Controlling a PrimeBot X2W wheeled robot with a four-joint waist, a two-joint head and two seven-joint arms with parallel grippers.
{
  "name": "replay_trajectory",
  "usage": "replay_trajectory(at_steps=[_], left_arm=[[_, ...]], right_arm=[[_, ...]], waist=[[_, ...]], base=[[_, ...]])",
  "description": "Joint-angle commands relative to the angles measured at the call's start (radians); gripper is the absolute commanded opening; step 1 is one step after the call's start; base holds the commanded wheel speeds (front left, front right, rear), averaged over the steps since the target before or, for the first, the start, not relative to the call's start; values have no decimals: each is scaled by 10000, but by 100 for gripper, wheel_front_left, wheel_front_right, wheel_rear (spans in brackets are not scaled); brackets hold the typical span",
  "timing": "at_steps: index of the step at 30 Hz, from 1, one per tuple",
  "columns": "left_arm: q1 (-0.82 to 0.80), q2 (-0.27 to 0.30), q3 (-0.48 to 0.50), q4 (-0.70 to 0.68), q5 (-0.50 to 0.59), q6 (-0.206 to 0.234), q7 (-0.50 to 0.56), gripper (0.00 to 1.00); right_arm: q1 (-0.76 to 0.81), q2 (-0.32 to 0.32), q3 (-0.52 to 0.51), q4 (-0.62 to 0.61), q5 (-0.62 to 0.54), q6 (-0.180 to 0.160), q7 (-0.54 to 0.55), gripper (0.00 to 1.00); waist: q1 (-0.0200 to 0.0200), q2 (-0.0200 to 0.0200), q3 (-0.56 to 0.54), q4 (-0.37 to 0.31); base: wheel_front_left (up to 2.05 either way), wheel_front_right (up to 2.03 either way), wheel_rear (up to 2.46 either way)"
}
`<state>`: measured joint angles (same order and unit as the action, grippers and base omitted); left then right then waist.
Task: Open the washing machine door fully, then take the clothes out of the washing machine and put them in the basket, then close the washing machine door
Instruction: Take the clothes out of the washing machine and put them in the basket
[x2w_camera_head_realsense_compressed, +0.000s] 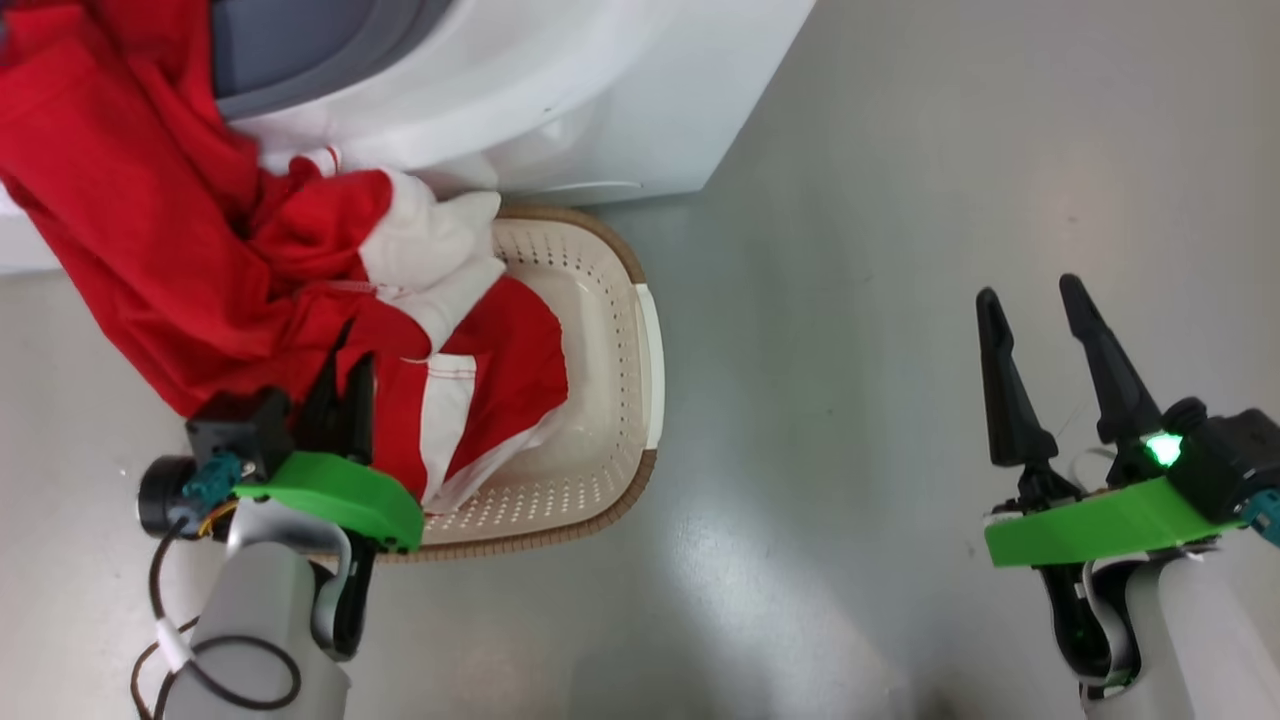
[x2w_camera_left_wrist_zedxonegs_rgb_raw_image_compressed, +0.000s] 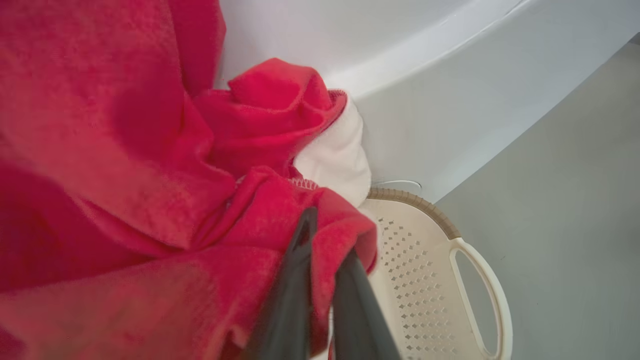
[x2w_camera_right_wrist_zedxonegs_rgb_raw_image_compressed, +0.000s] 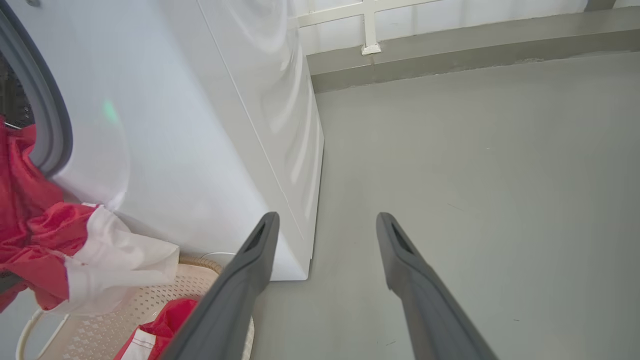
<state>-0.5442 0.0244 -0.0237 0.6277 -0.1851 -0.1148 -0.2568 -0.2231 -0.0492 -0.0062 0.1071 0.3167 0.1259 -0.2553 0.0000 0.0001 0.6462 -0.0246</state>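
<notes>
left claw (x2w_camera_head_realsense_compressed: 345, 380) clenched on the clothes (x2w_camera_head_realsense_compressed: 150, 230). Red fabric hangs from the washing machine (x2w_camera_head_realsense_compressed: 560, 100) opening at far left, with its lower end in the basket (x2w_camera_head_realsense_compressed: 640, 400) on the floor (x2w_camera_head_realsense_compressed: 850, 450) just beside the machine. right claw (x2w_camera_head_realsense_compressed: 1030, 295) released, fingers spread, empty, well off to the right.

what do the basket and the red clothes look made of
The basket looks like moulded plastic, cream, glossy: regular punched holes and a smooth handle; its brown rim looks woven, likely imitation. The clothes look like soft matte fabric, perhaps cotton: they fold and drape, with stitched hems.
</notes>
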Motion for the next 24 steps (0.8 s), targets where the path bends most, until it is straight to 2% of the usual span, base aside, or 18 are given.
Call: replay_trajectory(at_steps=[1, 15, 24], left_arm=[[-43, 258, 159, -24, -11, -36, -49, 0], [-902, 258, -1121, 1685, -783, -152, -49, 0], [-1150, 258, -1459, 2036, -1090, -157, -49, 0]], right_arm=[[-125, -10, 257, -288, 82, 48, -65, 100], [-388, -10, 301, -413, -28, 48, -65, 100], [-438, -10, 292, -500, -79, 48, -65, 100]], waist=[[0, -1, 265, -29], [0, -1, 1064, -43], [0, -1, 1335, -69]], base=[[0, 0, 0], [0, 0, 0], [0, 0, 0]])
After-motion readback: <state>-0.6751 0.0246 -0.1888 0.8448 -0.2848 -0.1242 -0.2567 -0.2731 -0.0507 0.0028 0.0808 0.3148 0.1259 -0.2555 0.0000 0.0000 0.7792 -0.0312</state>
